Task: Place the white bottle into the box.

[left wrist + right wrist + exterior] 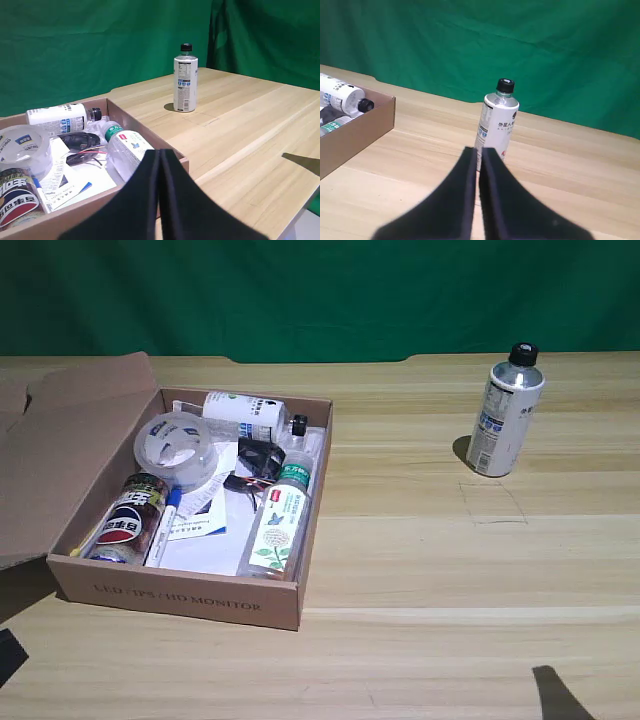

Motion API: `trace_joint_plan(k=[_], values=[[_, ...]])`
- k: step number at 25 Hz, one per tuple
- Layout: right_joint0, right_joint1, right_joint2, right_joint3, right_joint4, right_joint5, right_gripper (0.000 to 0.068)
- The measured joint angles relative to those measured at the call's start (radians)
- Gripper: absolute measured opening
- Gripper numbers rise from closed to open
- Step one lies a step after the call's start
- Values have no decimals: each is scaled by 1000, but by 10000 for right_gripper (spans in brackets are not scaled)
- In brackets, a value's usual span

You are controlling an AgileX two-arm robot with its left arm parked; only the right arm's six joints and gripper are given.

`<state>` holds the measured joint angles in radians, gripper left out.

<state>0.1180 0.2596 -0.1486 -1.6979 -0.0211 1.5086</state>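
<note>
tall silvery-white black-capped bottle (505,416): upright on wooden worktop (450,570), well apart from shallow brown cardboard box (190,595) | claw (479,152): fingers pressed together, holding nothing, well short of bottle

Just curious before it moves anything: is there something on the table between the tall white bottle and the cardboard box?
No. In the exterior view only bare wooden table separates the white bottle from the box.
</note>
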Motion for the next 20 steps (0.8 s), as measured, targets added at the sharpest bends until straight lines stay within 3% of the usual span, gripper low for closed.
trace_joint_plan(k=[20], values=[[0, 0, 0, 0, 0, 0, 4]])
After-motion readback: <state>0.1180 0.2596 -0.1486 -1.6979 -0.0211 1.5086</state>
